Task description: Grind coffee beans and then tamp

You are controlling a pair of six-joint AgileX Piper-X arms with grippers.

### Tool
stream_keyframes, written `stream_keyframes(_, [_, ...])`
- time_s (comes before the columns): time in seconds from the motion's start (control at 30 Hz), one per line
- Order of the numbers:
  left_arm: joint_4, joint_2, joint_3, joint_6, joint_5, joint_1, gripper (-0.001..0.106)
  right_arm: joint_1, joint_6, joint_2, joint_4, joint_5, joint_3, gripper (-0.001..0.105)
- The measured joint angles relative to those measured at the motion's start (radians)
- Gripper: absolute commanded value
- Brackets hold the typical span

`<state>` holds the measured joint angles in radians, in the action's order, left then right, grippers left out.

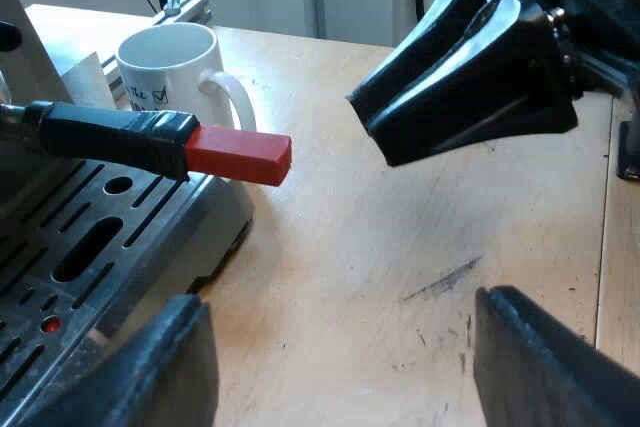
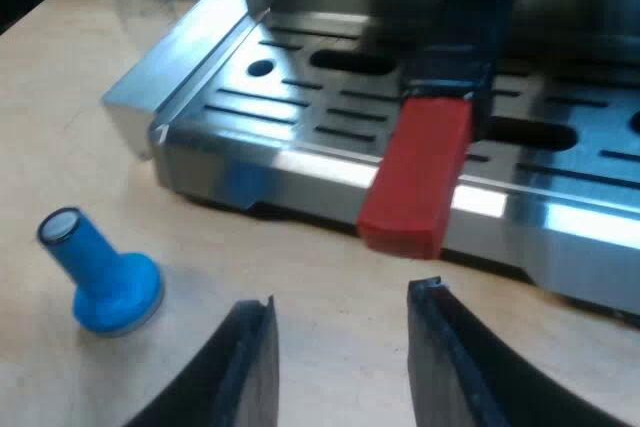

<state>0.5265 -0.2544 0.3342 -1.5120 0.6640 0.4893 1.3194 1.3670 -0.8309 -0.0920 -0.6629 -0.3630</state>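
The holder's dark handle (image 1: 110, 132) sticks out over the espresso machine's drip tray (image 1: 80, 237) and ends in a red tip (image 1: 240, 155). My right gripper (image 2: 340, 347) is open, its fingertips just short of the red tip (image 2: 415, 182) and apart from it. From the left wrist view, that right gripper (image 1: 470, 77) hovers above the table close to the red end. My left gripper (image 1: 340, 367) stands open over the bare wooden table beside the machine, holding nothing. A blue tamper (image 2: 100, 277) stands upright on the table near the drip tray's corner.
A white mug (image 1: 170, 67) with printed text stands on the table by the machine's side, behind the handle. The slotted metal drip tray (image 2: 300, 117) juts out over the wooden tabletop (image 1: 400, 267). A table edge runs close behind the right arm.
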Motion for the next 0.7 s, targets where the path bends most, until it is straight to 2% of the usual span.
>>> stream_keyframes(0.43, [0.0, 0.0, 0.0, 0.0, 0.0, 0.0, 0.058, 0.0, 0.0, 0.0, -0.002, -0.024, 0.009, 0.033])
stream_keyframes(0.7, [0.0, 0.0, 0.0, 0.0, 0.0, 0.0, 0.058, 0.0, 0.0, 0.0, 0.044, -0.046, 0.081, 0.033])
